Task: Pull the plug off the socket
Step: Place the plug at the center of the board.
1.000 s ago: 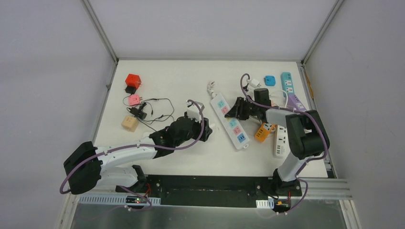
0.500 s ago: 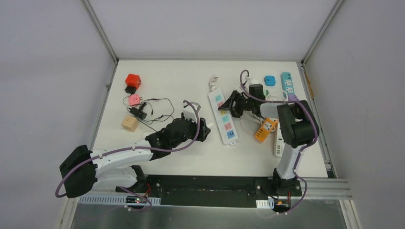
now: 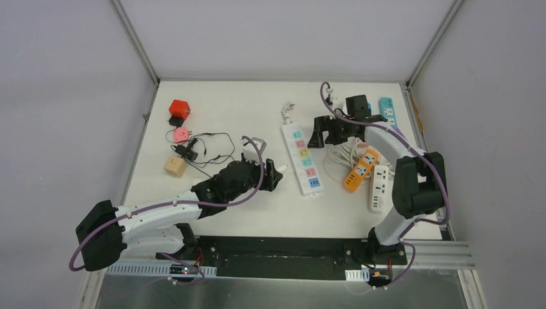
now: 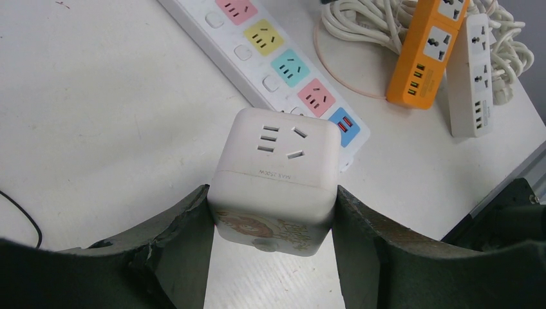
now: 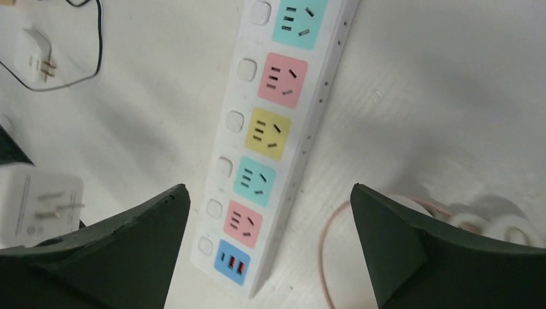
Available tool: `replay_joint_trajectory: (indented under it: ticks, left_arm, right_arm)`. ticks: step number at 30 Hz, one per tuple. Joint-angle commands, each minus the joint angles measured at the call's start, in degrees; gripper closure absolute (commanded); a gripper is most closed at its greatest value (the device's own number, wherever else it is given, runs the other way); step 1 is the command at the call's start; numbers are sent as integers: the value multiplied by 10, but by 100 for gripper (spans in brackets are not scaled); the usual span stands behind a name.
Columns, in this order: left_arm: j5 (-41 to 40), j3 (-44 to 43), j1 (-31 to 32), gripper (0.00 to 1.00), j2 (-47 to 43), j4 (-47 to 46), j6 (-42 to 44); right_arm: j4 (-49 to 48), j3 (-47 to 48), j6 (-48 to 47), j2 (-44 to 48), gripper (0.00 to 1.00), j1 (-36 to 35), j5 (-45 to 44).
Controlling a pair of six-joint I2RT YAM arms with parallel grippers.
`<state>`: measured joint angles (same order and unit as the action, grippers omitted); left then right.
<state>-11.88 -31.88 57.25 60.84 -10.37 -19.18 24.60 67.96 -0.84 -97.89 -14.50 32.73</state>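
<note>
The plug is a white cube adapter (image 4: 277,174) with a printed side, and my left gripper (image 4: 272,199) is shut on it, one finger on each flank. From above, the cube (image 3: 275,168) sits just left of the socket strip's near end, apart from it. Its prongs show in the right wrist view (image 5: 40,206). The socket is a long white power strip (image 3: 301,158) with coloured outlets (image 5: 270,129), all bare. My right gripper (image 3: 325,132) hangs wide open just right of the strip's far half, holding nothing (image 5: 267,190).
An orange strip (image 3: 360,168), a white strip (image 3: 378,187) and a coil of white cable (image 3: 344,151) lie right of the socket. Red (image 3: 179,108), pink (image 3: 181,134) and beige (image 3: 174,166) cubes and a black cable (image 3: 206,151) lie far left. A blue strip (image 3: 386,108) lies back right.
My right gripper opened wide and drew back from the strip. The strip's near end swung left. My left gripper, still holding the cube, shifted slightly nearer.
</note>
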Motion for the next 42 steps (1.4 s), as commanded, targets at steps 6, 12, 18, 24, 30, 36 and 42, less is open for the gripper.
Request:
replay_joint_trajectory:
  ticks: [6, 12, 18, 24, 30, 36, 42]
  left_arm:
    - [-29, 6, -11, 87, -2, -34, -19]
    - [-8, 24, -65, 89, 2, -43, -39]
    - [-25, 36, -134, 91, -10, -27, -56]
    - [-32, 53, -228, 94, -1, -19, -74]
    - [-48, 58, -283, 93, 7, 0, -100]
    - [-95, 60, -298, 91, 5, 35, -120]
    - [-196, 44, -302, 87, 1, 114, -183]
  right_arm:
    - [117, -8, -210, 163, 0, 71, 68]
    - [102, -52, -231, 221, 0, 109, 87]
    - [94, -73, -244, 245, 0, 117, 94]
    - [94, -73, -244, 244, 0, 122, 97]
    - [95, -73, -244, 241, 0, 125, 99]
    - [96, -73, -244, 235, 0, 126, 98]
    - [96, -74, -244, 233, 0, 129, 99]
